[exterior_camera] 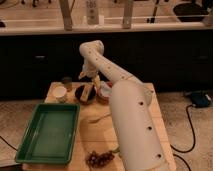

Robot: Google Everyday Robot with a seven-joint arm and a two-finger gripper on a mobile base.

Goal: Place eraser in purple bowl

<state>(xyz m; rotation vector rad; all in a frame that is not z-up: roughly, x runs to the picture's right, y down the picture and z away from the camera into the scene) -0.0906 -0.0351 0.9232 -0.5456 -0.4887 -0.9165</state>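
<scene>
Broadly, we see the desk (150, 107) carrying a green tray (49, 131) at its near left, and our white arm (127, 107) reaching across to the far side. Next down in scale, the purple bowl (80, 93) sits beside a reddish-orange bowl (103, 95), with a white cup (60, 93) just left. Our jaws (90, 86) hang over the purple bowl; they are apart. Smallest, the eraser (88, 92) lies below the jaws, in the bowl's inside. We judge the risk of a release near the rim is past, as it already lies in the bowl.
</scene>
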